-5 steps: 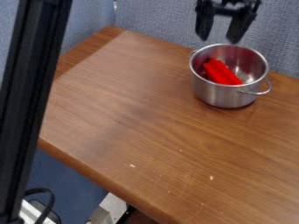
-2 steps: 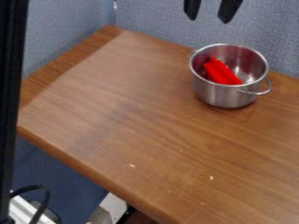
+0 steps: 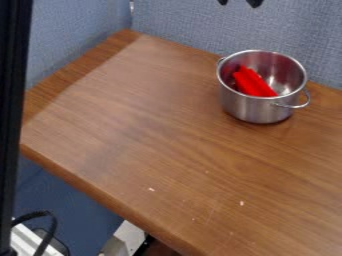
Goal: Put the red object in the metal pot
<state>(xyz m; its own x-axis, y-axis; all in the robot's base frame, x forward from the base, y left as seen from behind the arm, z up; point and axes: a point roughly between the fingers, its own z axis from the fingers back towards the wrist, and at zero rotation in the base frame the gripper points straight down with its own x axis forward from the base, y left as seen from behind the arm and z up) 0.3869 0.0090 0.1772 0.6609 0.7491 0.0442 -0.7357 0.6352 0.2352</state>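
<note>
Resting inside metal pot [image 3: 265,87]: red object [image 3: 251,81], long axis running upper-left to lower-right | gripper [image 3: 243,3] almost out of view at top edge, directly above pot, holding nothing, opening impossible to tell | wooden worktop [image 3: 147,130].

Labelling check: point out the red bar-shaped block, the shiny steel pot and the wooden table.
red bar-shaped block [image 3: 253,82], camera view, its middle
shiny steel pot [image 3: 266,110], camera view, outer front wall
wooden table [image 3: 147,140], camera view, bare top
</note>
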